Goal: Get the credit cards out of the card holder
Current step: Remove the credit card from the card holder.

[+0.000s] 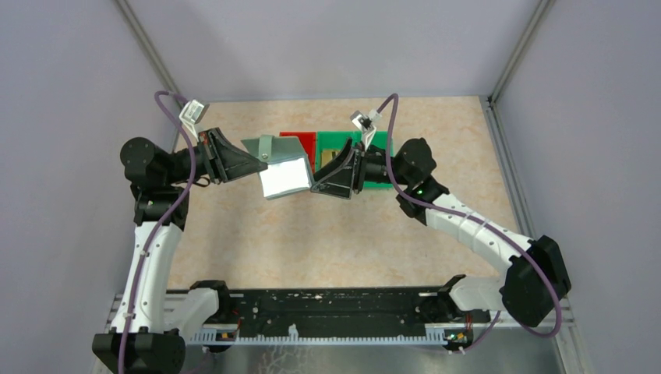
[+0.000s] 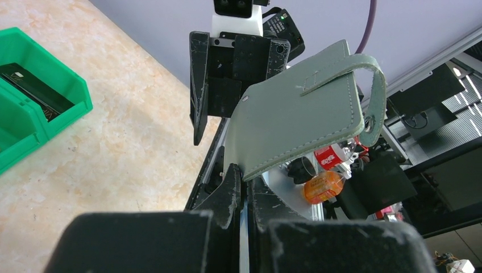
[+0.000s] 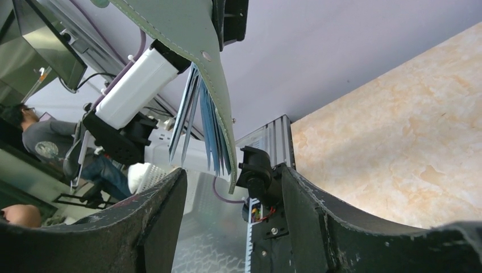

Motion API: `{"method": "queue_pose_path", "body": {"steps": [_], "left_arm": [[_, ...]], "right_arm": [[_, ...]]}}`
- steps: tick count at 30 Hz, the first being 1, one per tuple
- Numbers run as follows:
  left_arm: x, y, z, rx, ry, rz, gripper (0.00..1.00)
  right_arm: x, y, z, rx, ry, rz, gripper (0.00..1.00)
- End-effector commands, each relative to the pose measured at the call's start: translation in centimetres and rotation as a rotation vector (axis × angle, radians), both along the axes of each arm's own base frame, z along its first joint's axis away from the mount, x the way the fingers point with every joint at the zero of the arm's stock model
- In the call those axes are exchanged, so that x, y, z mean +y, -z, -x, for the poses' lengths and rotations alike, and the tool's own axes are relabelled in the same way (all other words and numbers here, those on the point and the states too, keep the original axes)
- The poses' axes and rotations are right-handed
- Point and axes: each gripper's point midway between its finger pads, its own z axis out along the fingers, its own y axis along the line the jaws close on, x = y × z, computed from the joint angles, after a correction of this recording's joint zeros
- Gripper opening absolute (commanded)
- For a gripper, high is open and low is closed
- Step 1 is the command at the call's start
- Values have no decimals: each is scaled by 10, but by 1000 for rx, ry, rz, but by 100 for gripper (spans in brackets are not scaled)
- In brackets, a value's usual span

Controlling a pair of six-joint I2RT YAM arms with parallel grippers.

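The left end effector (image 2: 243,185) has its pads hidden by its own dark fingers in the left wrist view. The fingers stand nearly together and one corner of the card holder (image 2: 295,119) disappears into the slit between them, so it is clamped on that corner.

The holder is held open in the air above the table (image 1: 312,241). Its grey-green outside faces the left wrist camera, and its closing tab (image 2: 378,94) loops off the far edge. From above, the pale inside faces up. The red bin (image 1: 300,139) and the green bin (image 2: 62,119) behind it are partly covered by the holder and the arms.

In the right wrist view the holder is cut off at the top. Thin blue-grey layers hang inside it, and whether any of them is a card cannot be told. One dark card (image 2: 34,94) lies in the green bin.

The right end effector (image 3: 233,173) has its fingers spread wide, with the holder's free edge hanging in the gap between them. Contact with either finger cannot be confirmed. It grips nothing.
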Motion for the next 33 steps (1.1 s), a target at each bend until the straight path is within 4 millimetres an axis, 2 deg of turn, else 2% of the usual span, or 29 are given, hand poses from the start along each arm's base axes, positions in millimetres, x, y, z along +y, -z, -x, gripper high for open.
{"method": "queue_pose_path", "body": {"steps": [1,7,14,20,24,28,31,33], "left_arm": [[0,-13,8,-51,11,2,0],[0,-13,10,-51,11,3,0],[0,-12,11,-53,9,2,0],[1,-4,4,-26,-14,-4,0],[1,5,-2,26,-22,-1,0],[1,8,0,23,-12,-7,0],[1,11,0,-13,-19,-28,1],[2,14,-2,-56,-30,-53,11]], "right_arm": [[-4,-21,-5,-87,33,-53,61],[2,-36,-17,-91,59,-83,58],[12,-51,-21,-96,56,-123,57],[22,-72,4,-119,-68,-216,63],[34,-85,23,-128,-168,-260,63],[38,-86,24,-99,-182,-287,54],[39,-84,18,-48,-154,-294,42],[39,-84,15,-11,-140,-300,32]]}}
